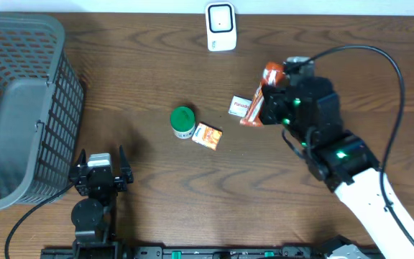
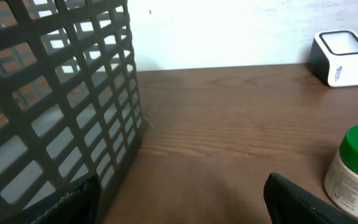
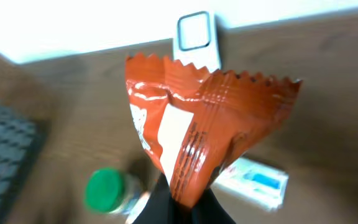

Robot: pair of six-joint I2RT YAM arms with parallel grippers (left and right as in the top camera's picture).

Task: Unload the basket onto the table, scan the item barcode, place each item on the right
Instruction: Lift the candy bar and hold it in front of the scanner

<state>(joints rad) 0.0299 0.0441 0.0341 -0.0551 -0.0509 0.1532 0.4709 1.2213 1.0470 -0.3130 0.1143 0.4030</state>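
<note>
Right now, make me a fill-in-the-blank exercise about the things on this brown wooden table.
1. The orange-red crinkled foil packet is pinched in the ___.
2. The small white plastic jar has a ___ lid.
3. The left gripper, beside the dark grey plastic mesh basket, has its jaws ___.

Missing words: right gripper; green; open.
</note>
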